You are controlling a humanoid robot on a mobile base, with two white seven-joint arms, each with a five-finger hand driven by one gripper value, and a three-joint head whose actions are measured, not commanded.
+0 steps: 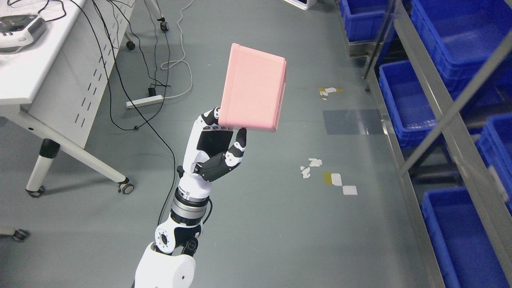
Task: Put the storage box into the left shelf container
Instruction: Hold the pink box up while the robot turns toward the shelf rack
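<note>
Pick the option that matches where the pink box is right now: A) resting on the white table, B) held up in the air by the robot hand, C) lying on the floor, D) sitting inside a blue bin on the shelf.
B: the pink box is gripped at its lower edge by the left robot hand, raised above the grey floor and well clear of the blue bins.
</note>
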